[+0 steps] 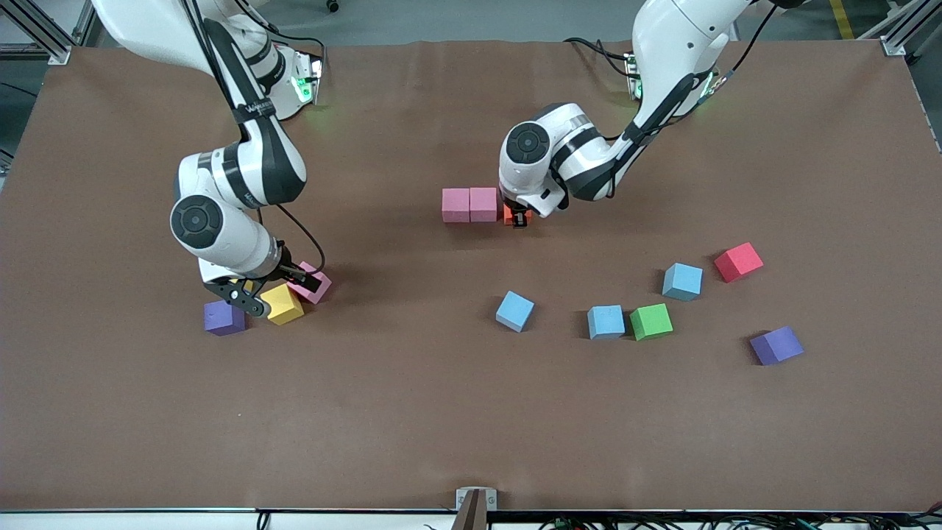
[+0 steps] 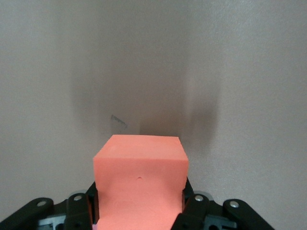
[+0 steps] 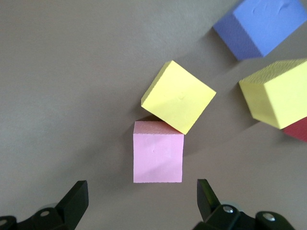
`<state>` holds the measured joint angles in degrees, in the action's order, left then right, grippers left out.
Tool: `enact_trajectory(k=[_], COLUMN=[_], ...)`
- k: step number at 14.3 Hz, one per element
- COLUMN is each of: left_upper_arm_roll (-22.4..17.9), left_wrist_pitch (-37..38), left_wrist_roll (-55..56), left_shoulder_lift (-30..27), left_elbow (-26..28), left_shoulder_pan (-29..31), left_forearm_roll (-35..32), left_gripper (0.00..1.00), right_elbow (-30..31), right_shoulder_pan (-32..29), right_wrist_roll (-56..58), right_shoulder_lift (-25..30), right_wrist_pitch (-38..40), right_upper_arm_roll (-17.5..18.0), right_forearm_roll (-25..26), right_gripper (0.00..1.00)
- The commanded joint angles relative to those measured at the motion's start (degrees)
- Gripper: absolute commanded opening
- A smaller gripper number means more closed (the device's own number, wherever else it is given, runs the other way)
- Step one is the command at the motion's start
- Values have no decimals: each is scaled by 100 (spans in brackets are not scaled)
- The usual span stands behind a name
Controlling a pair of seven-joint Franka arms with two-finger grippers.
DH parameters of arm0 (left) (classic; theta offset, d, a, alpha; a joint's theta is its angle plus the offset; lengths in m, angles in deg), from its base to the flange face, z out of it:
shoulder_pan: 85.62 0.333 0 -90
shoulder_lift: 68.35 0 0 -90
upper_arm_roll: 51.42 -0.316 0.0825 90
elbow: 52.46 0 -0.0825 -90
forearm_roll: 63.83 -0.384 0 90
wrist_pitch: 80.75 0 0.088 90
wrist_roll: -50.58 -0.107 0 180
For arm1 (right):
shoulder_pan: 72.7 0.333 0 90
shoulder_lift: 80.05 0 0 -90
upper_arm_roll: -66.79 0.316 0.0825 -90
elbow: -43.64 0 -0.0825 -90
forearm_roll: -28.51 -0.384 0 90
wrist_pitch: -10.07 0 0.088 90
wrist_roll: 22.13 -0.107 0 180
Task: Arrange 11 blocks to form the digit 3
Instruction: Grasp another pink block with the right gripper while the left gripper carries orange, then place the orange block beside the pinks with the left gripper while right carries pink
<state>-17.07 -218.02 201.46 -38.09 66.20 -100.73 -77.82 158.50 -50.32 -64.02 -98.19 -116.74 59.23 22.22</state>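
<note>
Two pink blocks [image 1: 455, 205] [image 1: 483, 204] sit side by side in a row mid-table. My left gripper [image 1: 517, 216] is shut on the orange block [image 2: 140, 179] and holds it low at the row's end toward the left arm, right by the second pink one. My right gripper [image 1: 277, 290] is open and empty, hovering over a third pink block [image 3: 158, 152] that touches a tilted yellow block [image 3: 178, 97]. A second yellow block [image 3: 277, 93] and a purple block [image 1: 223, 318] lie close by. Three light blue blocks [image 1: 514, 311] [image 1: 606, 322] [image 1: 682, 281] and a green block [image 1: 650, 321] lie loose nearer the camera.
A red cube [image 1: 738, 262] and another purple cube [image 1: 776, 345] lie toward the left arm's end of the table. Another red cube [image 3: 298, 129] peeks out beside the second yellow block. The brown table [image 1: 471, 427] is bare near the camera.
</note>
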Motion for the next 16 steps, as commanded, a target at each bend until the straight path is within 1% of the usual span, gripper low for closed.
enact_trajectory(k=[1, 6, 10, 16], left_upper_arm_roll=[27, 27, 27, 27], left_wrist_pitch=[-160, -265, -318, -301], left_wrist_roll=[55, 64, 55, 64], left_shoulder_lift=[23, 68, 112, 103], left_elbow=[34, 34, 34, 43], left_shoulder_pan=[-17, -44, -114, -105], left_forearm_roll=[89, 89, 89, 89], left_gripper=[30, 30, 30, 30], right_elbow=[185, 264, 615, 677], right_shoulder_pan=[-94, -156, -191, -138], right_wrist_roll=[-101, -180, -189, -189], right_shoulder_lift=[-57, -322, -462, -665], right_wrist_pitch=[-361, -616, -1196, -1417], right_upper_arm_roll=[71, 62, 71, 80], right_forearm_roll=[-240, -250, -258, -320], right_gripper=[100, 100, 100, 100])
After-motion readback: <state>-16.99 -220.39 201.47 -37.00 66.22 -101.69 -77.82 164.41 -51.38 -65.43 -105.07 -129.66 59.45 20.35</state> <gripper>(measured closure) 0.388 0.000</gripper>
